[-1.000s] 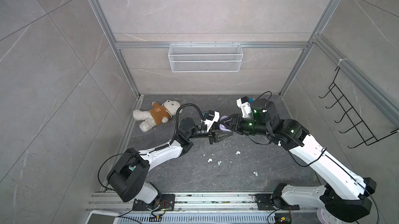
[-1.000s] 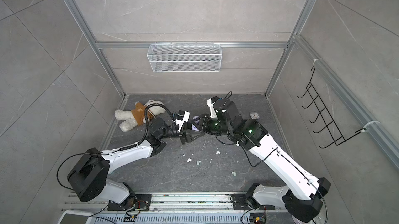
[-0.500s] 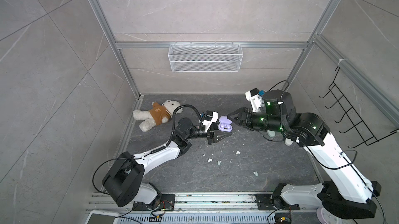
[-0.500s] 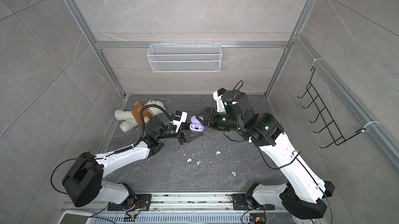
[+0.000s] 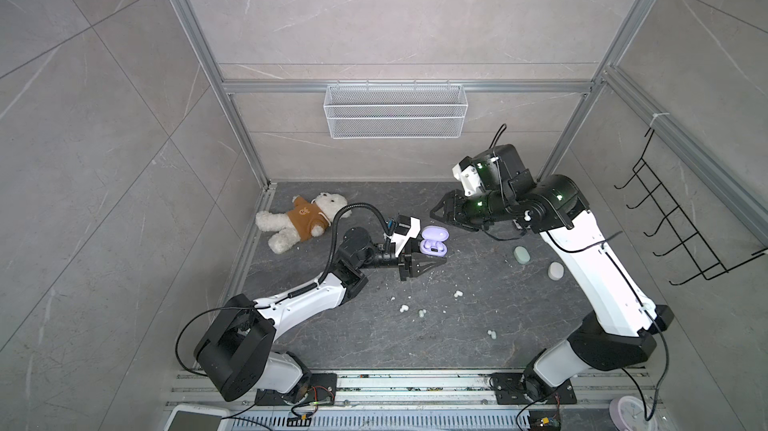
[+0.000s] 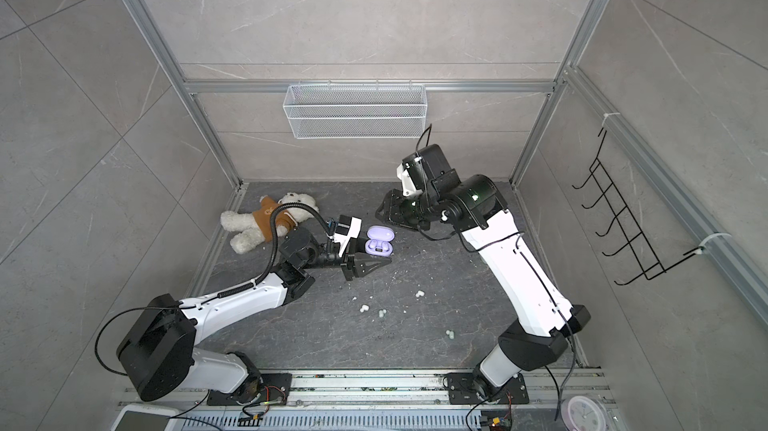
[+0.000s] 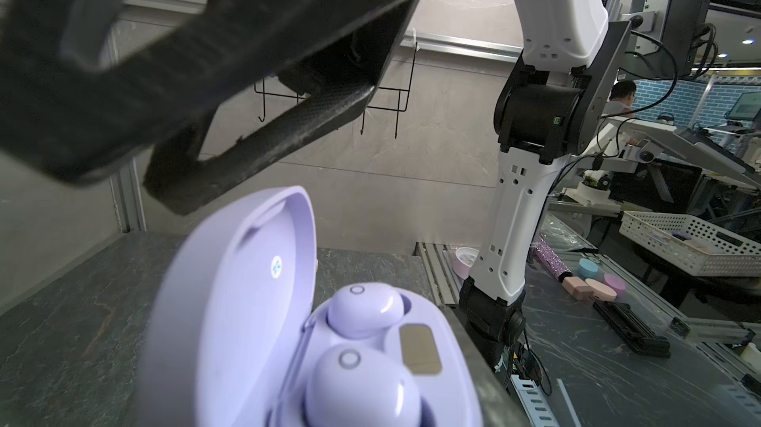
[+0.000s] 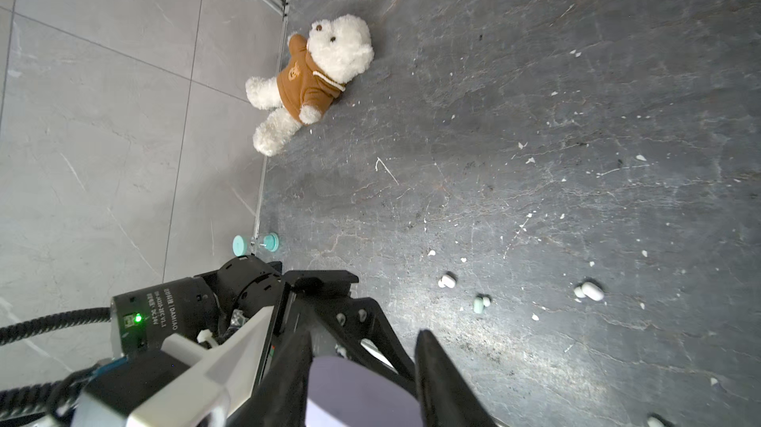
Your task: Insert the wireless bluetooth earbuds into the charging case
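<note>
Clamping the open charging case (image 5: 435, 236), left end effector (image 5: 438, 253) sits closed.

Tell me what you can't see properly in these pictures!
Lilac case: base cut off by the left wrist view's edge.
Left tool: second finger hidden by that case, left wrist view.
Loose earbuds: too tiny in both top views to show fine detail.
Pink clock: cut by both top views' bottom edge.
</note>
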You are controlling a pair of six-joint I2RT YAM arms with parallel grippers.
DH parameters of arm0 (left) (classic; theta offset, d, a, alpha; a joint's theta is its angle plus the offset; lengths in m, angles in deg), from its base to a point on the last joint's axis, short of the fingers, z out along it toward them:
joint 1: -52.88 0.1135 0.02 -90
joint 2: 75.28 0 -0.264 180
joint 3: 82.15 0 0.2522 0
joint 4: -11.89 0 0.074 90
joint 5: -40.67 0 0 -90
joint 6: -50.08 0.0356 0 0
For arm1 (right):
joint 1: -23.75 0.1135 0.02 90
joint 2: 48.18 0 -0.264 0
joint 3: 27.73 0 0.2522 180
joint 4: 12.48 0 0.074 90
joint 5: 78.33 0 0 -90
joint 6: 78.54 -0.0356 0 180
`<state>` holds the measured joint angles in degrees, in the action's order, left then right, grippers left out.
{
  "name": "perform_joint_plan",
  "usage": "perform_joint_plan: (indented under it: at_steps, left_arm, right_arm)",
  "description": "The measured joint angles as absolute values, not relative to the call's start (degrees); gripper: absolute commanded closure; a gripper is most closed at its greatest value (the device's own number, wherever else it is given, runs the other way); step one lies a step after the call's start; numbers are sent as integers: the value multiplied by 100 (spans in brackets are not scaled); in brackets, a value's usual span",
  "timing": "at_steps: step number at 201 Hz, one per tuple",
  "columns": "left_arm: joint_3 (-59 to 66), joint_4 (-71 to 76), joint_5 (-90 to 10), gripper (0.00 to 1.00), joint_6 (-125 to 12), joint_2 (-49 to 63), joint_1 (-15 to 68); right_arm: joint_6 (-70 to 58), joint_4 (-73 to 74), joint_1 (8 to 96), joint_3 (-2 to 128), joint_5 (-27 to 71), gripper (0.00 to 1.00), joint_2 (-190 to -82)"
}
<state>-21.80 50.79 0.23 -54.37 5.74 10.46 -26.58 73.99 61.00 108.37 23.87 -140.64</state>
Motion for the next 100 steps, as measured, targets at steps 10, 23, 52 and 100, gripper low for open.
perform_joint_plan:
  at_steps: [10, 23, 52, 100]
  left_arm:
    - [-2180, 5064, 23, 68, -5433, 567, 1046]
    - [-2180, 5035, 23, 68, -5420, 558, 1046]
    - [-2180, 4983, 20, 68, -5396, 554, 1042]
    - [-2180, 4968, 18, 68, -5321, 552, 1042]
  right_arm:
    - [-2599, 7514, 6107, 10842, 2462, 57, -14088]
    - [-2570, 7646, 6133, 10842, 2538, 57, -14071]
    - [-2557, 7810, 6330, 10697, 2650, 58, -13850]
    - [-2559, 8188, 6612, 10455, 2650, 56, -13575]
